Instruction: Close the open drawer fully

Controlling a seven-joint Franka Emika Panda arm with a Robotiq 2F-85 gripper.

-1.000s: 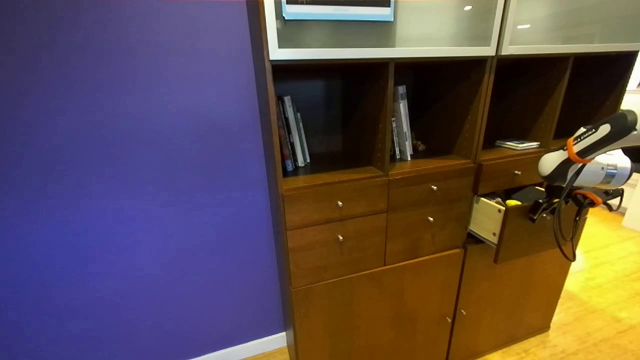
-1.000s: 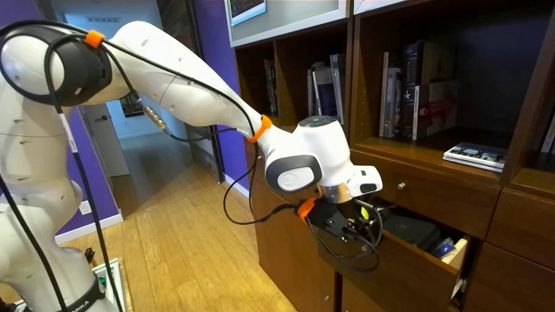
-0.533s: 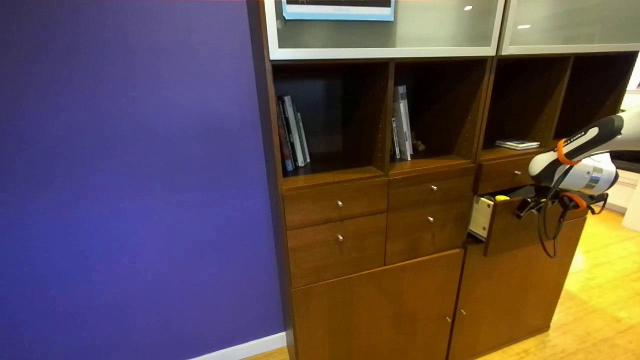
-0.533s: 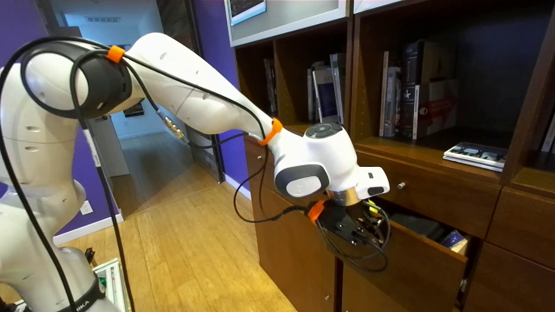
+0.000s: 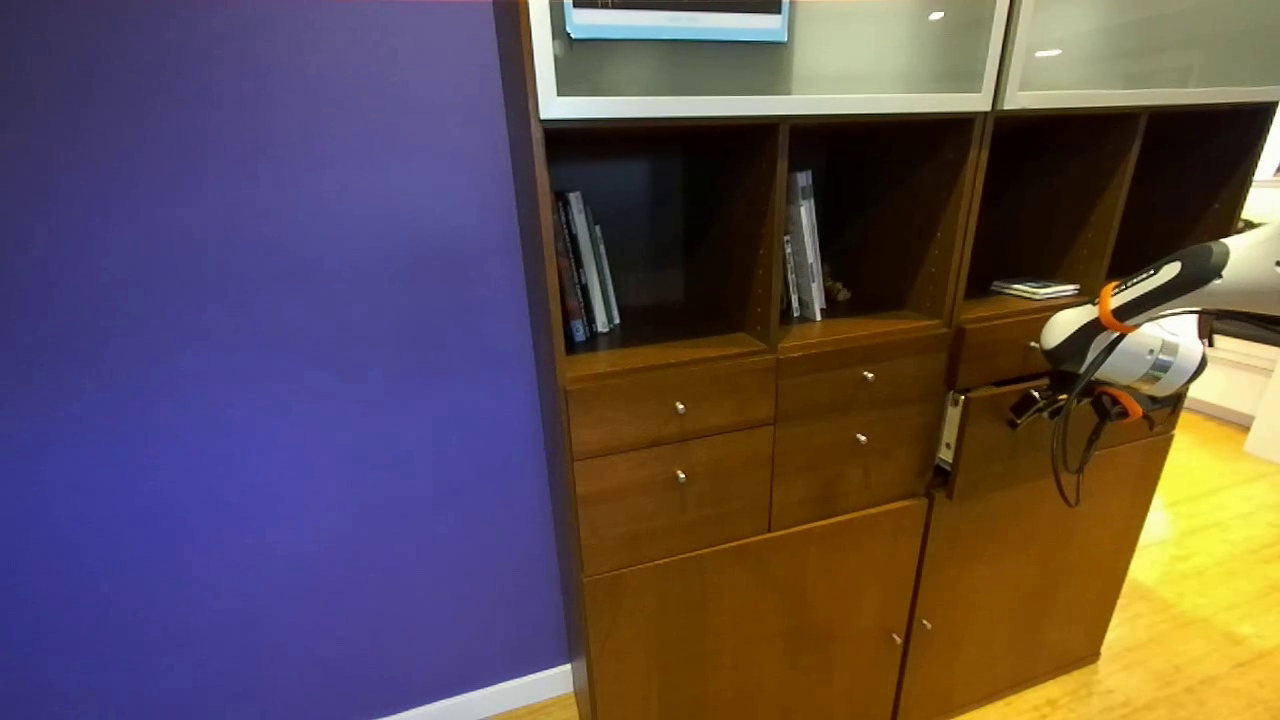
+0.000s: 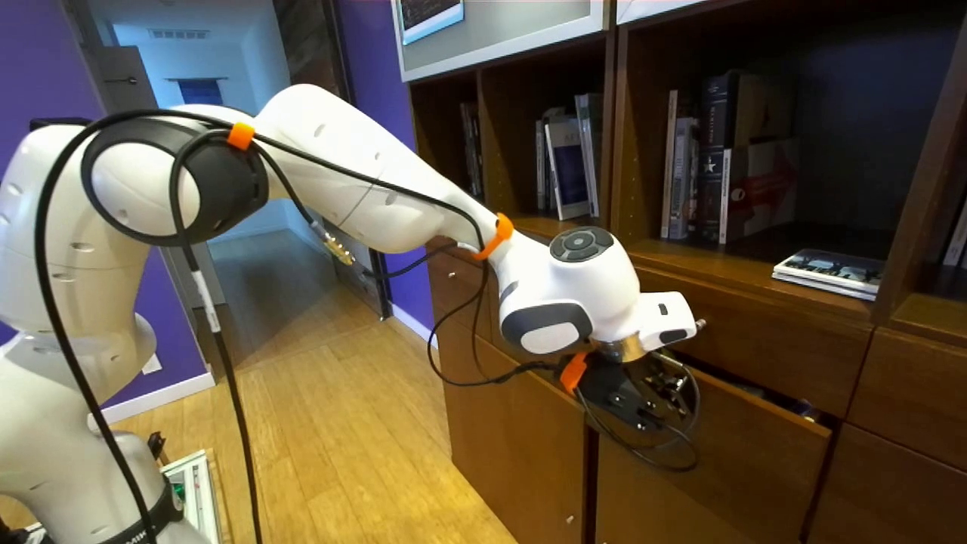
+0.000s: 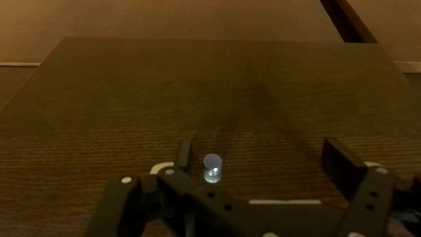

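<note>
The drawer has a reddish-brown front that shows in both exterior views (image 5: 1000,455) (image 6: 763,461). It stands a short way out of the cabinet, with a narrow strip of its side (image 5: 948,430) showing. In the wrist view the drawer front (image 7: 204,89) fills most of the picture, and its silver knob (image 7: 212,168) shows. My gripper (image 7: 261,159) is open against or very near the front; contact is hard to tell. The knob sits between the spread fingers, closer to the left finger (image 7: 184,154), and is not gripped. The drawer's contents are mostly hidden.
A shut drawer (image 6: 770,347) with a silver knob lies just above, close to my wrist. A cabinet door (image 5: 1030,590) is below. Thin cases (image 6: 827,272) and books (image 6: 725,166) stand on the shelf above. A cable (image 6: 687,453) hangs in a loop by the gripper.
The drawer has slid inward, and less of its pale side and contents shows. My arm and gripper have moved with it toward the cabinet.
</note>
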